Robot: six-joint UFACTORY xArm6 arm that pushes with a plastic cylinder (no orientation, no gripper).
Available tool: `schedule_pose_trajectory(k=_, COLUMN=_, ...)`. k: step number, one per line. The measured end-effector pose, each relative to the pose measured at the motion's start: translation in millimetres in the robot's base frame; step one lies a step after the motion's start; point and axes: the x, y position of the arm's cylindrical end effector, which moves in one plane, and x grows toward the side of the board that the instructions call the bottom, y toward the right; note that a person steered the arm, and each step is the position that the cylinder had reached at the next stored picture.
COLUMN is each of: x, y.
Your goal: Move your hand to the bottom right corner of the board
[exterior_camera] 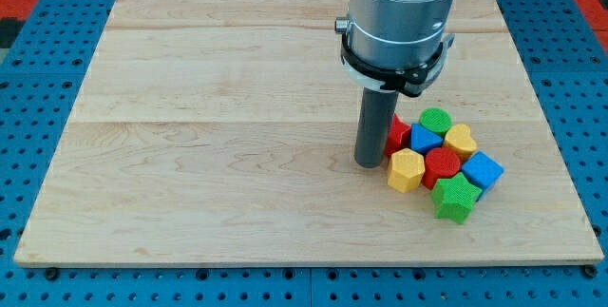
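Observation:
My tip rests on the wooden board, right of centre. It sits just left of a tight cluster of blocks and touches or nearly touches a red block. The cluster holds a green cylinder, a blue block, a yellow block, a yellow hexagonal block, a red block, a blue cube and a green star-shaped block. The board's bottom right corner lies far to the right and below my tip.
The arm's grey body rises over the board's upper right part. A blue pegboard surface surrounds the board.

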Motion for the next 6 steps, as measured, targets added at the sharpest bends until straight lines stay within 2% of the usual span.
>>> schedule_pose_trajectory(k=1, x=5.7, y=-7.0)
schedule_pose_trajectory(k=2, x=61.6, y=-8.1)
schedule_pose_trajectory(k=3, x=112.6, y=54.0)
schedule_pose_trajectory(k=4, x=106.4, y=137.6)
schedule_pose_trajectory(k=5, x=65.4, y=215.7)
schedule_pose_trajectory(k=6, x=-2.0, y=236.5)
